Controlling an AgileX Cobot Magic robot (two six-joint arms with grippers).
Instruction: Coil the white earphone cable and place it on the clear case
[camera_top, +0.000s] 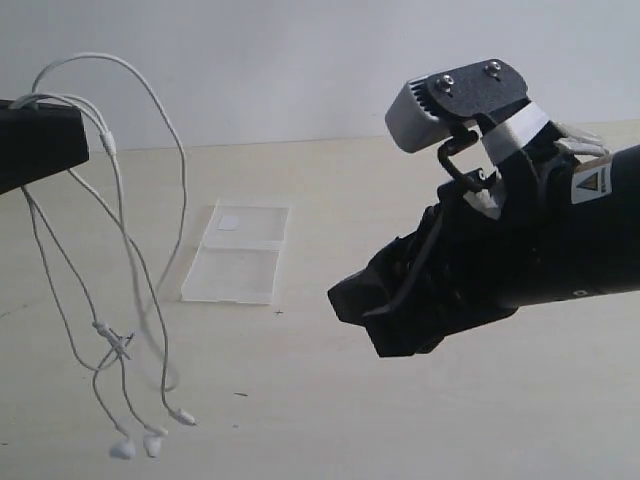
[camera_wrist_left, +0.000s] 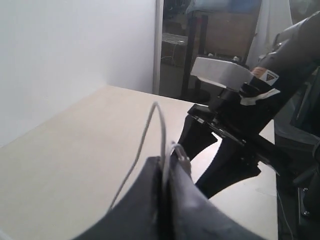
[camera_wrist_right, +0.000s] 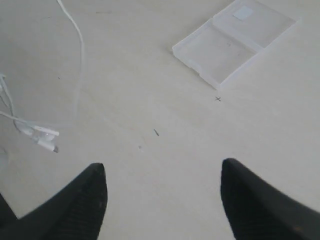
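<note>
The white earphone cable (camera_top: 120, 215) hangs in long loops from my left gripper (camera_top: 70, 120) at the left edge of the exterior view, held high above the table. Its two earbuds (camera_top: 137, 445) dangle just above or on the tabletop. In the left wrist view the gripper (camera_wrist_left: 166, 161) is shut on the white earphone cable (camera_wrist_left: 161, 130), which arches up out of the closed jaws. The clear case (camera_top: 238, 252) lies open and flat on the table, its white patch on the far panel. My right gripper (camera_wrist_right: 162, 172) hovers open above bare table, with the clear case (camera_wrist_right: 232, 40) ahead and the cable (camera_wrist_right: 40, 134) off to one side.
The pale wooden table (camera_top: 400, 420) runs back to a white wall (camera_top: 280, 60). My right arm's black body and wrist camera (camera_top: 460, 100) fill the right half of the exterior view. Beyond the table's far edge in the left wrist view stands dark furniture (camera_wrist_left: 220, 30).
</note>
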